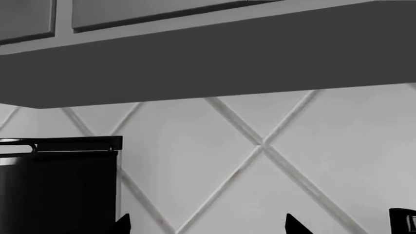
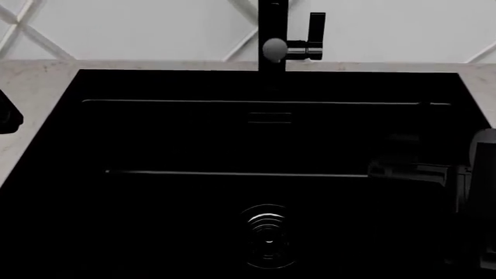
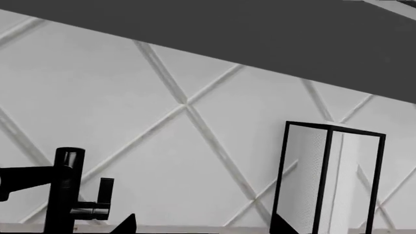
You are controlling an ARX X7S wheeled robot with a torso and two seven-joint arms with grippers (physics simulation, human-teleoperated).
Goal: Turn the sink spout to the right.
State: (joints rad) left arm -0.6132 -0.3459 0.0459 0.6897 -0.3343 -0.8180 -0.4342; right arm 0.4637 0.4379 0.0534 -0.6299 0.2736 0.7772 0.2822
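Note:
The sink spout (image 2: 273, 29) is a slim black column behind the sink (image 2: 155, 87); its top is cut off in the head view. In the right wrist view the sink spout (image 3: 65, 190) stands upright with its arm reaching sideways, off the frame edge. A short side lever (image 2: 316, 28) and a grey round cap (image 2: 275, 49) sit on the column. My right gripper (image 3: 202, 228) is open and empty, away from the spout, facing the tiled wall. My left gripper (image 1: 208, 226) is open and empty, also facing the wall. The round drain (image 2: 268, 235) lies in the basin.
A black-framed glass rack (image 3: 331, 180) stands by the wall in the right wrist view. A black appliance (image 1: 58, 185) and a cabinet underside (image 1: 208, 63) show in the left wrist view. My right arm (image 2: 477, 174) hangs over the basin's right side; my left arm (image 2: 8, 116) is at the left edge.

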